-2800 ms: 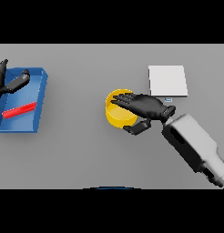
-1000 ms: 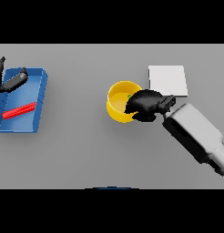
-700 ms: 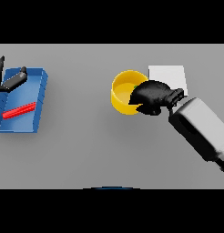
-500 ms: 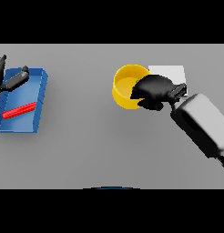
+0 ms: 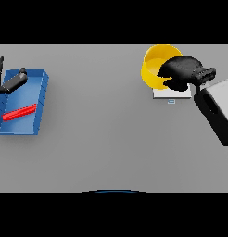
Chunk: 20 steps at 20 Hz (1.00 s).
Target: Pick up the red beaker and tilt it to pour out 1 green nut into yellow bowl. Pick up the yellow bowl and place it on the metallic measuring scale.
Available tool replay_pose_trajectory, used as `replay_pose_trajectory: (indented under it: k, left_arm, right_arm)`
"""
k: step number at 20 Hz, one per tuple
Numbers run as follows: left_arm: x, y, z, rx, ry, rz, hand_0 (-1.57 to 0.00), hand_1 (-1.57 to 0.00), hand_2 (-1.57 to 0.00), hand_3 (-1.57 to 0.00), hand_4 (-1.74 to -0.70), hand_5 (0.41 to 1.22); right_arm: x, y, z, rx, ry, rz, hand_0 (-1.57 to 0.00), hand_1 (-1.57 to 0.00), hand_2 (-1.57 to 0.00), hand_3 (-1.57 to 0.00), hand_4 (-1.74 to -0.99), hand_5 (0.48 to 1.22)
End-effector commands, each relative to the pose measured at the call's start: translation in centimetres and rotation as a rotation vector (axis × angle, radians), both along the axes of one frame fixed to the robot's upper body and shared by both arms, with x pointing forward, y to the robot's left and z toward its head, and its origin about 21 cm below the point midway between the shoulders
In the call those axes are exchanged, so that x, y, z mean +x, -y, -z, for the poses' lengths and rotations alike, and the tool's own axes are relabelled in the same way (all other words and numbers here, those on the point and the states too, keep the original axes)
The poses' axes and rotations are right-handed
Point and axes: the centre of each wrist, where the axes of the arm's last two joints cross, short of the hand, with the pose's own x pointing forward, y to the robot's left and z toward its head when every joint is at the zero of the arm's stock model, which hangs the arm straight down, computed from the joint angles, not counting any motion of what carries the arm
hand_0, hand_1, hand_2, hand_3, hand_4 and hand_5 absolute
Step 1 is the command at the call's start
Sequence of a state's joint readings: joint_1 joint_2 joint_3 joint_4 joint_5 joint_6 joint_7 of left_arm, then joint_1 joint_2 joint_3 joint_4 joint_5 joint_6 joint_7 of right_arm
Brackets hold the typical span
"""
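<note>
R hand's fingers (image 5: 174, 69) are curling over the near-right rim of the yellow bowl (image 5: 154, 65), gripping it; the right hand (image 5: 183, 71) is dark, w/ its white-grey forearm (image 5: 217, 111) running off toward the right edge. The bowl is showing as a bright yellow round w/ a deeper-yellow inside, tilted a bit toward the viewer; contents can't be made out. It is sitting over the far-left part of the metallic measuring scale (image 5: 171, 92), a pale square plate w/ a small display tab at its near edge. Whether the bowl is touching the plate or hanging just above it can't be told. Bowl's far rim is lying right at the table's far edge.

Left hand (image 5: 7, 83) is showing at the far left edge, fingers straight and spread, hovering over the far end of the blue tray (image 5: 39, 104). A red beaker (image 5: 19, 112) is lying on its side inside the tray, slanting across it.

The grey table (image 5: 102, 129) is offering wide open room btwn tray and scale, and across the whole near half.
</note>
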<state>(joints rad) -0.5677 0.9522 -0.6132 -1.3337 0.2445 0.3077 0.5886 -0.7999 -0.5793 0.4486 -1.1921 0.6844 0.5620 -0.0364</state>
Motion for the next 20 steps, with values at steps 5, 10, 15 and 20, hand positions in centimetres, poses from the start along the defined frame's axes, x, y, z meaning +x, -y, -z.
replay_pose_trajectory:
  k: [5,10,15,20]
  left_arm:
    - [-0.2,-0.1,0.0,0.006,-0.008,-0.020,0.00,0.00,0.00,0.00,-0.83,0.774]
    - [-0.4,-0.2,0.2,0.008,-0.014,-0.023,0.00,0.00,0.00,0.00,-0.82,0.756]
    - [-0.3,-0.2,0.4,0.017,-0.019,-0.020,0.00,0.00,0.00,0.00,-0.80,0.737]
    - [-0.3,-0.2,0.1,0.010,-0.014,-0.019,0.00,0.00,0.00,0.00,-0.81,0.734]
  right_arm:
    - [1.9,2.5,1.6,0.013,-0.004,0.076,-1.57,-1.57,-1.57,-1.17,-1.720,1.221]
    - [2.8,4.4,4.1,0.001,-0.030,0.154,-1.57,-1.57,-1.57,-1.31,-1.723,1.221]
    - [3.6,4.3,5.8,0.015,-0.037,0.170,-1.57,-1.55,-1.57,-1.46,-1.726,1.221]
    - [4.1,5.1,7.0,0.014,-0.038,0.205,-1.57,-1.46,-1.57,-1.50,-1.724,1.221]
